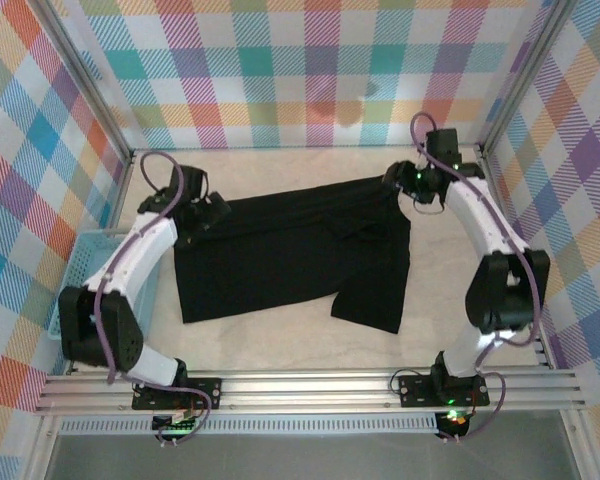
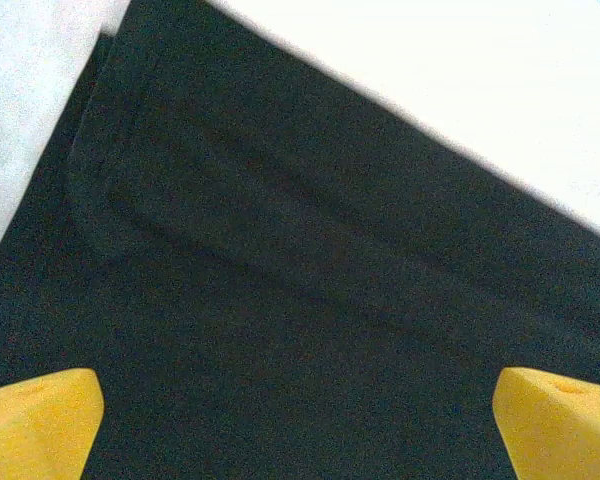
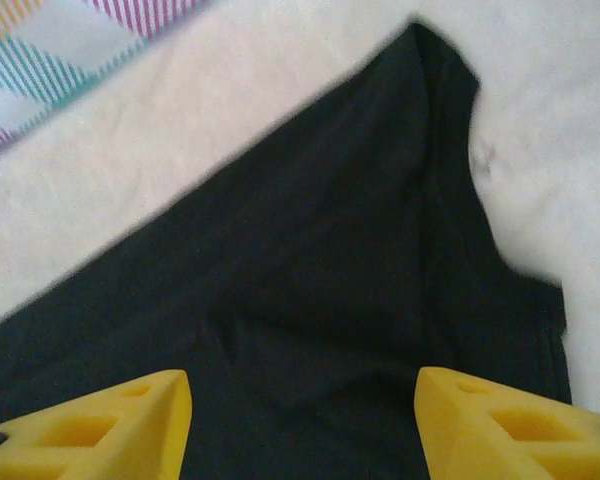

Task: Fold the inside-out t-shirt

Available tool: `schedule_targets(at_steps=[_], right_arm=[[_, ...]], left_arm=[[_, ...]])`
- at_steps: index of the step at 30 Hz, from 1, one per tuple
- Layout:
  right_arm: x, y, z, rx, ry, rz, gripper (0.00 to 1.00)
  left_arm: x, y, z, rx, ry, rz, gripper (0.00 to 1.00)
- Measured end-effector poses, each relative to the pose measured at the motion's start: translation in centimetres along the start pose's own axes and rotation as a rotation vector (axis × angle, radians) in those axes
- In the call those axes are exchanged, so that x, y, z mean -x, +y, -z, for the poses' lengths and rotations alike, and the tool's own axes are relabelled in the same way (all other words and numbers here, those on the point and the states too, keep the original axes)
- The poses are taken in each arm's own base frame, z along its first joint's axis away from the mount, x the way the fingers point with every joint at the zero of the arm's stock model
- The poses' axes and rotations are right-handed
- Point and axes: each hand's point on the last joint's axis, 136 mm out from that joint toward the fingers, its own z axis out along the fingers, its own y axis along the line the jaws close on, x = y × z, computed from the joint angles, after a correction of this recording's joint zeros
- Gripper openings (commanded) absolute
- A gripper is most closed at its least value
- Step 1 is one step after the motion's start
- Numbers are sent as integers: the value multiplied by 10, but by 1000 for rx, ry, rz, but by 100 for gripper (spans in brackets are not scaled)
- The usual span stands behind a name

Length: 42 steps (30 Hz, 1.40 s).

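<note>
T-shirt (image 1: pixel 280 255) lies flat mid table (image 1: pixel 280 340) w/ left gripper (image 1: pixel 214 212) over its far-left corner, right gripper (image 1: pixel 400 182) over far-right corner, and a basket (image 1: pixel 80 250) at the table's left edge.

Right gripper (image 3: pixel 302 425) jaws apart over black t-shirt (image 3: pixel 320 240); shirt corner on cream table (image 3: pixel 160 140); plaid wall (image 3: pixel 70 50) beyond.
</note>
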Motion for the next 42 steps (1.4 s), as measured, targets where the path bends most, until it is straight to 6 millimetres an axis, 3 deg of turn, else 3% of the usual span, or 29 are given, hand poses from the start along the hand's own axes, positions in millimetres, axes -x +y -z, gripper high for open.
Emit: schedule_targets(at_steps=[4,7,13,20,33,42], right_arm=[[-69,-18,7,-39,87,19,63],[-112,-30,15,-65,132,43,64],[-160,-35,35,-56,149,92,64],[-208,-60,35,-126,225,114,64],[-242,-90,40,-218,264,57,64],[-270,-95,37,-261,315,50,63]], left_arm=[[-53,30,13,97,40,-71,99],[-76,55,24,154,46,-101,98],[-108,113,27,274,62,-87,92],[-146,157,9,383,139,-79,84],[-166,156,-32,365,202,1,61],[-160,146,-39,318,170,32,40]])
